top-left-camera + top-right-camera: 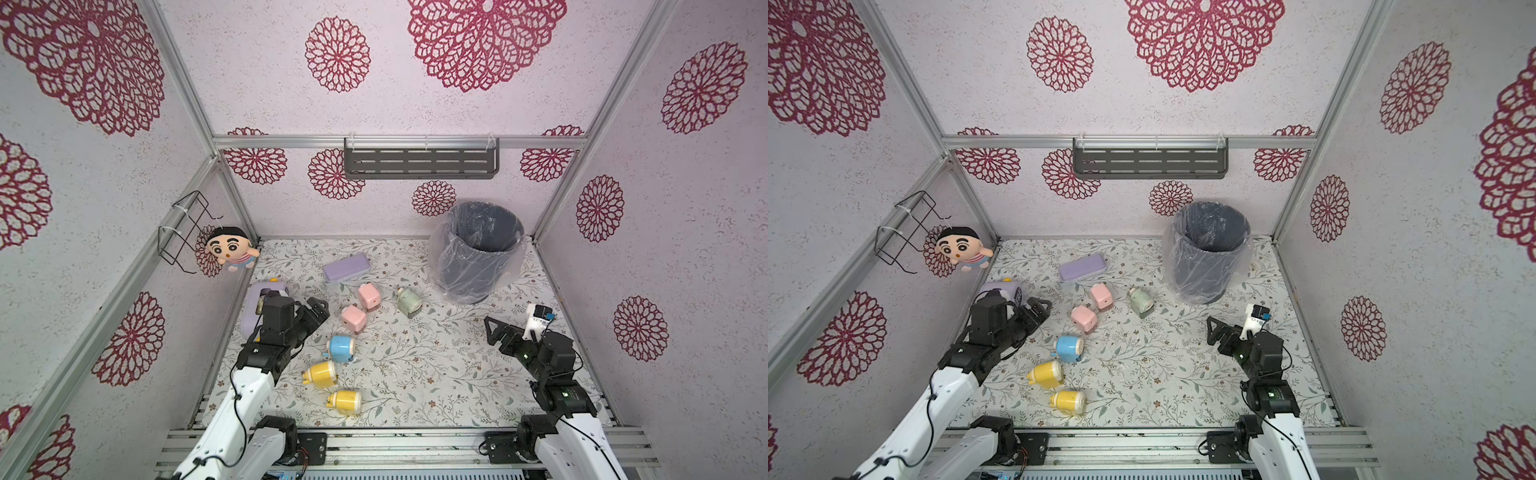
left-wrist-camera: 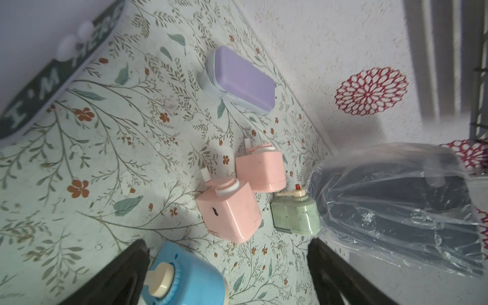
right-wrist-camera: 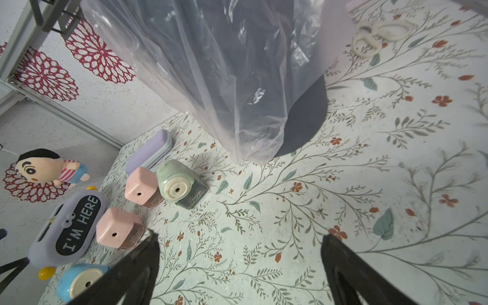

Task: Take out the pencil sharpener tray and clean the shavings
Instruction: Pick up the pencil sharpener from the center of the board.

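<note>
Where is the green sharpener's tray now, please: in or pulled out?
In: the tray sits flush under the green sharpener, nothing pulled out.

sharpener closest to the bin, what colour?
Pale mint-green sharpener with a cream front ring; it shows best in the right wrist view.

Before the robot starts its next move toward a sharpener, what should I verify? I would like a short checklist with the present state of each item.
1. The left gripper is open, with nothing between its fingers: ok.
2. The right gripper is open and empty: ok.
3. The bin stands upright, lined, with its mouth uncovered: ok.
4. A tray is pulled out of a sharpener: not ok; none lies loose on the table.
5. There are shavings inside the nearer pink sharpener: cannot tell; its clear base looks brown.
6. Nothing stands between the left gripper and the blue sharpener: ok.
</note>
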Controlling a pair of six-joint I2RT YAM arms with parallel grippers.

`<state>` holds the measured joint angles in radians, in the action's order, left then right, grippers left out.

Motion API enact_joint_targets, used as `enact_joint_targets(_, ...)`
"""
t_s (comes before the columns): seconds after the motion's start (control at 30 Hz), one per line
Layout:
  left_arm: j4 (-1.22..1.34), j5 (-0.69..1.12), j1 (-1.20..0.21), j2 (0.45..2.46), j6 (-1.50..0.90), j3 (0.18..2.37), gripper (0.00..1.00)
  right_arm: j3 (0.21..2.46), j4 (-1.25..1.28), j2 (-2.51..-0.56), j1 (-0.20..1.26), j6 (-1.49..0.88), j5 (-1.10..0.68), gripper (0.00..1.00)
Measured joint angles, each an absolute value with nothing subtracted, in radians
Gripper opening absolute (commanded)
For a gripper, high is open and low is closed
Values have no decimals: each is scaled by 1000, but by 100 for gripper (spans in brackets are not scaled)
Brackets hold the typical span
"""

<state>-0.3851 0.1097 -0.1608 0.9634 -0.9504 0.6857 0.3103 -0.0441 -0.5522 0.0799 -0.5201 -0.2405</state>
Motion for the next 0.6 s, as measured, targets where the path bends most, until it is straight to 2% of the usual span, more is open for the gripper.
enact_joint_targets(0.27,-479,27,-329,1258,-928,951,97,300,56,-709,228,-513,-209,99)
enact_joint_targets(0.43,-583,-45,-441,1433,-953,1153,97,309,77,-786,348,-487,-113,99)
enact_joint_targets(0.6,-709,-118,-536,1630,-1024,1393,97,353,64,-875,386,-457,-10,99)
